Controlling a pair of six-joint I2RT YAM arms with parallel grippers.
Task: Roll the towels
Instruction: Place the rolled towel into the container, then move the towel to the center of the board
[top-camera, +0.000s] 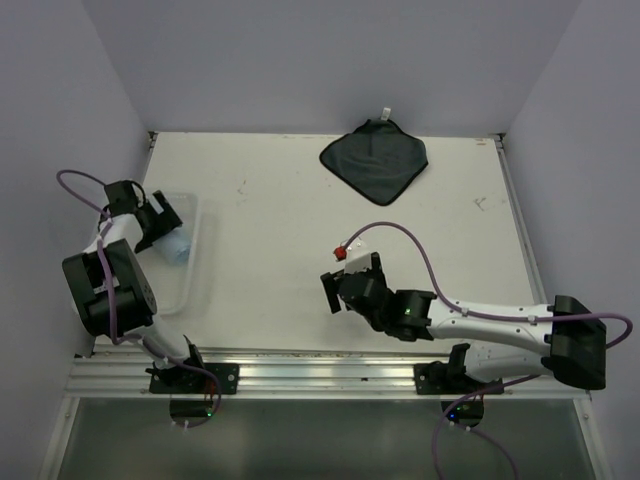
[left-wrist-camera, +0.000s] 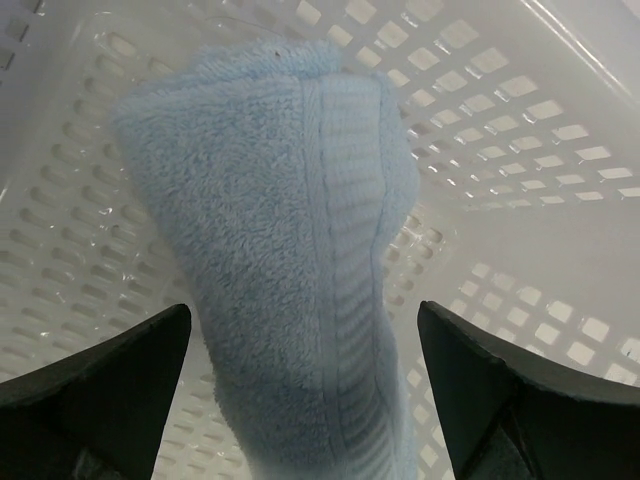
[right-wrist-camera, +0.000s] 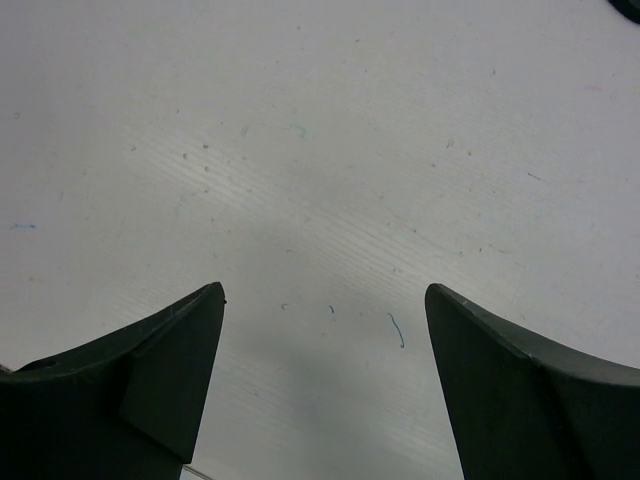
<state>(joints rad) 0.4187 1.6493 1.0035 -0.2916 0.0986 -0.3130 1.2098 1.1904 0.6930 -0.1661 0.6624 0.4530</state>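
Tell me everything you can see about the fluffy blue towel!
The light blue towel is soft, fluffy terry cloth with a flat ribbed band running along it. It is rolled into a chubby bundle and lies inside the white mesh basket, resting on its holey floor. The left gripper hangs open over it, one finger on each side, not squeezing it.

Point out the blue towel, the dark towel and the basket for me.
blue towel (left-wrist-camera: 280, 270): left wrist view, on its fluffy middle.
dark towel (top-camera: 375, 158): top view, on the cloth's centre.
basket (top-camera: 180, 290): top view, on its bare near end.
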